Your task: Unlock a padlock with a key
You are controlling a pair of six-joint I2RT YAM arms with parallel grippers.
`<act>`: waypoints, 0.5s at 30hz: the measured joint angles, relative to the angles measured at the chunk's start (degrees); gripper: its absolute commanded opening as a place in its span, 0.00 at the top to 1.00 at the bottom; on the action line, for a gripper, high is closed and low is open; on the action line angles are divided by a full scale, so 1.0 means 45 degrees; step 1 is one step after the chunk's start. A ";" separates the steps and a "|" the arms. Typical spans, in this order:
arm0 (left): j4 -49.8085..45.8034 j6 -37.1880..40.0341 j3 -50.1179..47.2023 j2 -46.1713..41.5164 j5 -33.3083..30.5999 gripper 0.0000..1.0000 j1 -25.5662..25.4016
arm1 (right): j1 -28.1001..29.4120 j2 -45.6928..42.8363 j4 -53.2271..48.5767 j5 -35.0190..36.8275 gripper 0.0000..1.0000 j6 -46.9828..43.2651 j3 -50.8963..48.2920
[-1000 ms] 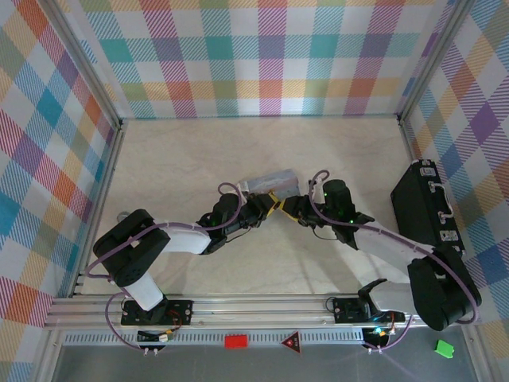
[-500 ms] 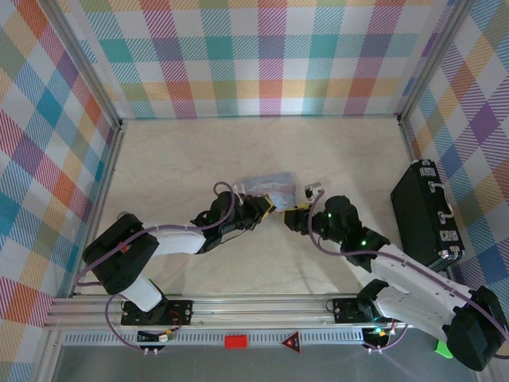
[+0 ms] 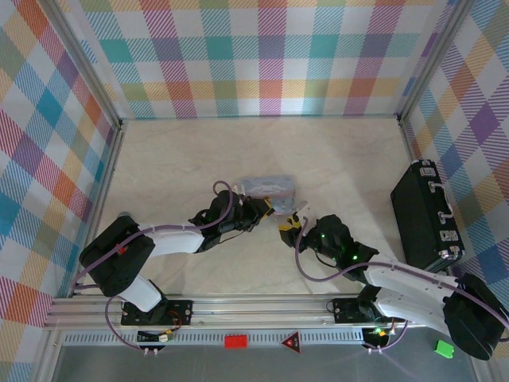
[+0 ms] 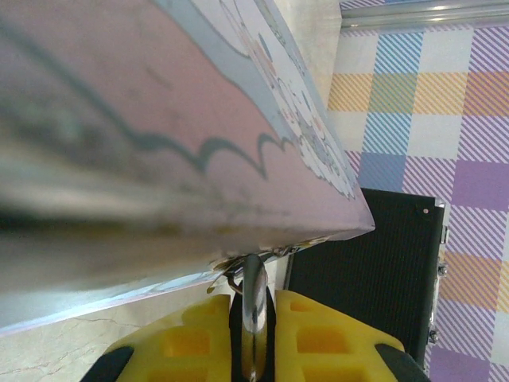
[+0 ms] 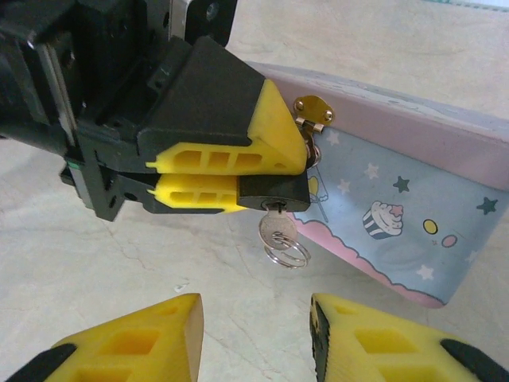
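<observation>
Tin (image 5: 398, 199): pale blue and pink with a cupcake print. The lid is down, so what is inside can't be seen.
Case (image 3: 425, 213): black and shut, lying by the right wall, well apart from the tin.
Padlock (image 5: 274, 191): small black body, just beside the tin's front corner and under the brass hasp (image 5: 314, 111).
Key (image 5: 277, 228): seated in the padlock's underside, with its ring (image 5: 291, 255) hanging below; no finger is touching it.
Hard to make out: the shackle is mostly hidden behind a yellow finger. I cannot tell whether it passes through the hasp or has sprung open. In the left wrist view the tin is very close and blurred, and a silvery strip sits between the yellow fingers.
Left hand (image 5: 266, 177): clenched on the padlock, with the arm stretched low across the surface (image 3: 199, 159).
Right hand (image 5: 254, 338): fingers spread with nothing between them, facing the key and near it.
</observation>
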 measured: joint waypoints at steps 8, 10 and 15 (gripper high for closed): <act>-0.0049 0.0073 0.0015 0.0000 0.0053 1.00 0.0019 | 0.0534 0.1171 0.1355 0.0665 0.62 -0.1039 0.0005; -0.0053 0.0087 0.0015 0.0000 0.0073 1.00 0.0019 | 0.0554 0.1613 0.1671 0.0801 0.62 -0.1224 0.0019; -0.0058 0.0087 0.0015 0.0000 0.0078 1.00 0.0000 | 0.0597 0.2565 0.2186 0.1214 0.65 -0.1501 0.0019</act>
